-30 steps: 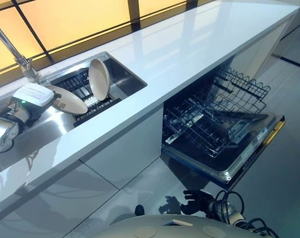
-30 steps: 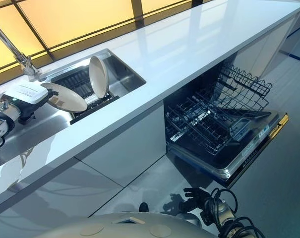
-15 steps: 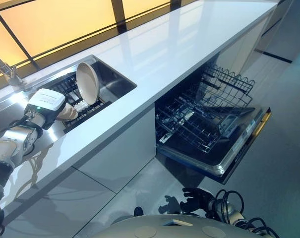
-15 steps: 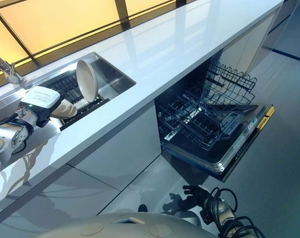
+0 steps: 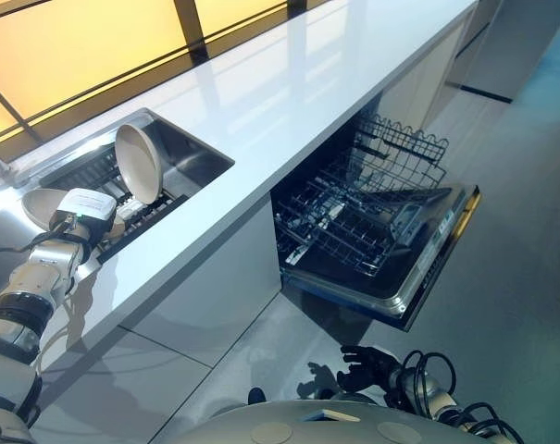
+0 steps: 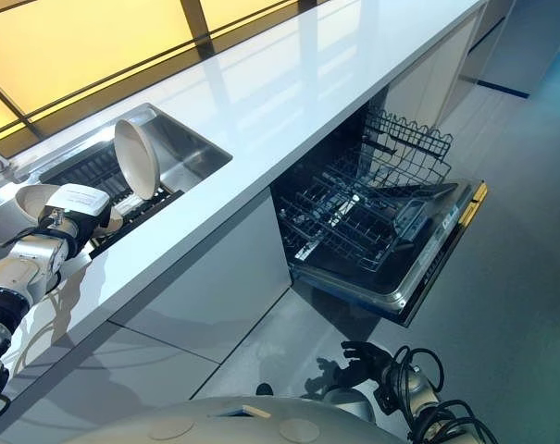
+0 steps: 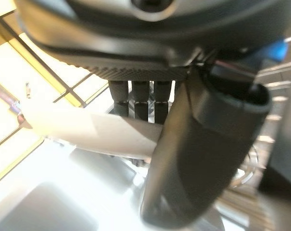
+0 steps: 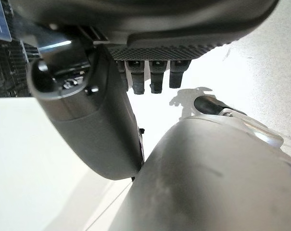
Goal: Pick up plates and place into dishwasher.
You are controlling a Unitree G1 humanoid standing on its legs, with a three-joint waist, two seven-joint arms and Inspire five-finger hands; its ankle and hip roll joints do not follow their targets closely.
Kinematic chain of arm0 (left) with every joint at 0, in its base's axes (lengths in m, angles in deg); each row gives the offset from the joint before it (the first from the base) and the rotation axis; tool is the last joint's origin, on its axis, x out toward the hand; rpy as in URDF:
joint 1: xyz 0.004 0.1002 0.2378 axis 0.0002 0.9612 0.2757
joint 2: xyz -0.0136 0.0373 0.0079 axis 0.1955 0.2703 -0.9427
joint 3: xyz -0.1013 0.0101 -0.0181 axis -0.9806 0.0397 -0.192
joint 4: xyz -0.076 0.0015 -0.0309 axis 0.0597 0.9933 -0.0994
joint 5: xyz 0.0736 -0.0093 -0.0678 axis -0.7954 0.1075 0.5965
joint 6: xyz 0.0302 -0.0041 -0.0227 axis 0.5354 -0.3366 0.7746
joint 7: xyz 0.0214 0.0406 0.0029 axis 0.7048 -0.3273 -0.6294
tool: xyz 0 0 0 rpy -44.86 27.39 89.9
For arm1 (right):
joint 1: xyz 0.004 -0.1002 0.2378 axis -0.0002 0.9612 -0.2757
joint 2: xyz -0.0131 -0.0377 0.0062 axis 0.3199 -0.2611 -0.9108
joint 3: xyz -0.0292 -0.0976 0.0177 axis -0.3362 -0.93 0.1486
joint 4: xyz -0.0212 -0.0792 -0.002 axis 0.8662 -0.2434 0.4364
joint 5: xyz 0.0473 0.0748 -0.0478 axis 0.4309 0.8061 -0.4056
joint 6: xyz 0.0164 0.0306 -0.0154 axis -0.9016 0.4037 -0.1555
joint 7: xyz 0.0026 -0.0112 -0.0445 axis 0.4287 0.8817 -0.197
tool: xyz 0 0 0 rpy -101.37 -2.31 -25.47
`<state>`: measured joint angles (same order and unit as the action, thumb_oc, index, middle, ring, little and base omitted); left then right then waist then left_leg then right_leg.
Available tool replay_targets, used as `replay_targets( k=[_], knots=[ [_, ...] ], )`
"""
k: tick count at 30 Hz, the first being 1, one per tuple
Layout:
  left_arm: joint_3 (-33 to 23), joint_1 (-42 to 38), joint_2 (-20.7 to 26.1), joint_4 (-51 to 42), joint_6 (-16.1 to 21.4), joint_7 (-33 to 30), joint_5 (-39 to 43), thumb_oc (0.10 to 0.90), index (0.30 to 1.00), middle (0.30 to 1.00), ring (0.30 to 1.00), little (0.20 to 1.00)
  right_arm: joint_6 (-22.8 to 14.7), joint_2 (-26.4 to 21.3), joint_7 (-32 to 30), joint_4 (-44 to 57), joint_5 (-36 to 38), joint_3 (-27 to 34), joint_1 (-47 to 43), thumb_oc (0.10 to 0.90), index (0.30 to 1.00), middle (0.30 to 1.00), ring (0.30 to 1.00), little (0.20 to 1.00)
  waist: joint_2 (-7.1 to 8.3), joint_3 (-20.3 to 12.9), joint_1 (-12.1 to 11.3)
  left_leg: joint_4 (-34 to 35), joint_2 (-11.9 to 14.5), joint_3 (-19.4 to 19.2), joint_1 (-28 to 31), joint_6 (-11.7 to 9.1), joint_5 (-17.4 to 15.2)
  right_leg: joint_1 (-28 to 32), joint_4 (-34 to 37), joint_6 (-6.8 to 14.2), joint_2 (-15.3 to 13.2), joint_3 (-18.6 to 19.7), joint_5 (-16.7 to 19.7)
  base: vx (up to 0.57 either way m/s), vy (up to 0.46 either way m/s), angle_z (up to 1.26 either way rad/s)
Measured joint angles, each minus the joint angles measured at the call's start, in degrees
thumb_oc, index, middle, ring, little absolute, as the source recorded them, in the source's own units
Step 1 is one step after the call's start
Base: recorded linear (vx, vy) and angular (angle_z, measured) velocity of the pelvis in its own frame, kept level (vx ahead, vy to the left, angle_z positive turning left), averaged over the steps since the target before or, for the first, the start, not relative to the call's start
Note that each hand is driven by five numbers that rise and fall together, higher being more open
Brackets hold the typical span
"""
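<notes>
The round cream plate (image 5: 41,205) sits pinched in the left hand (image 5: 83,215) over the steel sink (image 5: 192,157), beside another upright plate (image 5: 137,163). Right hand (image 5: 367,366) hangs relaxed, holding nothing, low by the robot's body.

Bench (image 5: 289,88) top glossy white, smooth, mirror-like reflections; sink (image 5: 192,157) brushed shiny metal with a dark ribbed rack (image 5: 145,208) inside. Plates cream, smooth glazed ceramic look: upright plate (image 5: 137,163) and flat plate (image 5: 41,205); left hand (image 7: 203,159) matt dark plastic, textured palm pad. Dishwasher (image 5: 391,277) door edge metallic, its wire rack (image 5: 354,217) dark coated metal; floor (image 5: 511,277) smooth pale grey tiles, slight sheen.
</notes>
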<state>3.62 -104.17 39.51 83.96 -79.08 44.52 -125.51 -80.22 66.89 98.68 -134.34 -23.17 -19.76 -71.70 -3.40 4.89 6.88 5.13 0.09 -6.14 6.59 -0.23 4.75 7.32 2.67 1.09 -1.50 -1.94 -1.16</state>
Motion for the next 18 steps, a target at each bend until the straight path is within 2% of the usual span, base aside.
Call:
replay_targets(
  k=[7,18],
  knots=[
    [1.6,-2.15,-0.14,1.83,-2.11,1.29,-5.24,0.1,0.3,0.3,0.3,0.2,-1.6,-1.32,0.0,-1.14,0.01,0.0,-0.6,0.8,0.9,0.9,0.9,0.9,-0.56,0.48,-0.21,-0.01,0.05,0.15,-0.26,-0.14,-0.13,-0.02,0.34,-0.06,0.06,-0.1,0.04,-0.02,-0.008,0.01],
    [1.08,-2.7,0.22,-2.27,-4.5,3.01,-4.95,0.1,0.3,0.3,0.3,0.2,-1.51,-1.54,0.0,-1.45,0.05,-0.1,-0.7,0.8,0.9,0.9,0.9,0.9,-0.34,1.03,-2.34,0.0,0.03,1.02,-0.31,-0.18,-0.15,0.37,0.59,-0.06,0.05,-0.79,0.04,-0.02,-0.017,0.03]
  ],
)
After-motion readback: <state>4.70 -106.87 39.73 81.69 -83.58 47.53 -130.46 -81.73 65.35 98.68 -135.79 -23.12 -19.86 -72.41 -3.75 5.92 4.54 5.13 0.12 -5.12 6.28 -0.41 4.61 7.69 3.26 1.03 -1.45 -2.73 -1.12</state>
